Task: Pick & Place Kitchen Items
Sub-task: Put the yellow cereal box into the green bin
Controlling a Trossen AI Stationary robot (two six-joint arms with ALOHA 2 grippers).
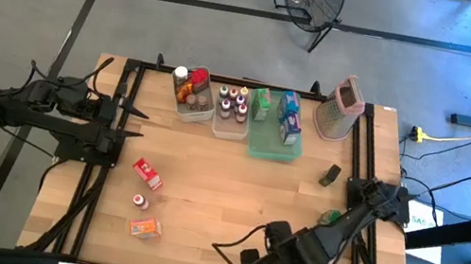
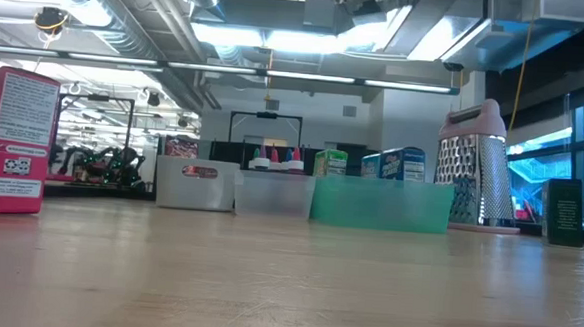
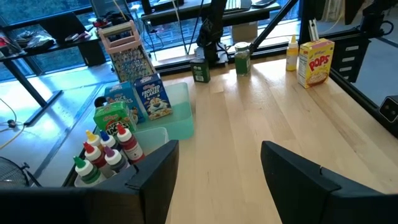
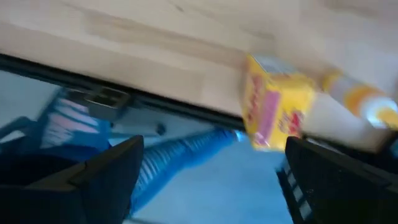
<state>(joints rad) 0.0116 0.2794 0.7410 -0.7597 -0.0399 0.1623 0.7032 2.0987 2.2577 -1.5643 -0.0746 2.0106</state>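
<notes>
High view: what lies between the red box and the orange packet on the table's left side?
One small bottle stands between the red box and the orange packet, apart from both, as the high view shows.

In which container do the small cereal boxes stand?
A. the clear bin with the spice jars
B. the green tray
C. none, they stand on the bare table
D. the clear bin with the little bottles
B: in the high view the cereal boxes stand upright inside the green tray, beside the box grater.

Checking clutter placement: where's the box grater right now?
High view: box grater stands at the table's far edge, right of the green tray.
</notes>
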